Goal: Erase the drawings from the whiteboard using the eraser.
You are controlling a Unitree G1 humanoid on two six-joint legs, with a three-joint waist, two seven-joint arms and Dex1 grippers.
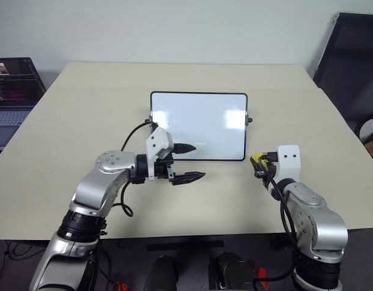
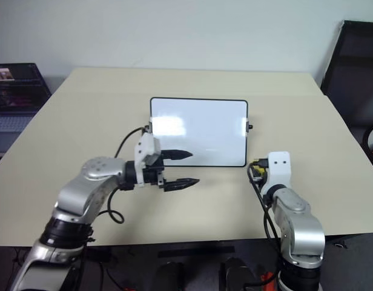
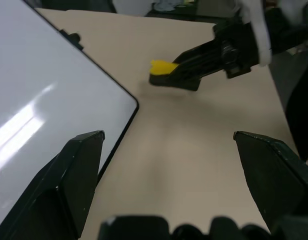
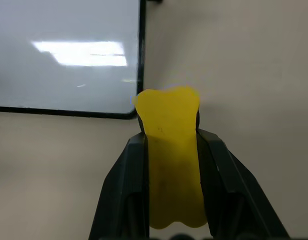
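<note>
The right gripper (image 4: 169,150) is clamped on the eraser (image 4: 170,150), its 2 fingers pressed against the yellow block's sides. It sits just off the board's (image 1: 198,124) lower right corner, over bare table (image 1: 83,109). That looks like a parked position, off the surface, so the work may be finished or paused.

The left gripper (image 1: 191,162) has its jaws wide and holds nothing. It points across toward the right, at the board's lower edge, 1 finger over the frame and the other over the table. My guess is that it is there to steady the board, though I cannot tell whether it touches the frame.

The board stands mid-table, beyond both grippers. Its surface reads clean white with window glare, and I can make out no blue marks on it, so the erasing seems done or nearly so.

The right wrist view shows the grip itself, which the head views only hint at as a yellow spot by the wrist. The left wrist view shows the right gripper side-on. Only the head views take in the laptop (image 1: 14,91) at far left.
</note>
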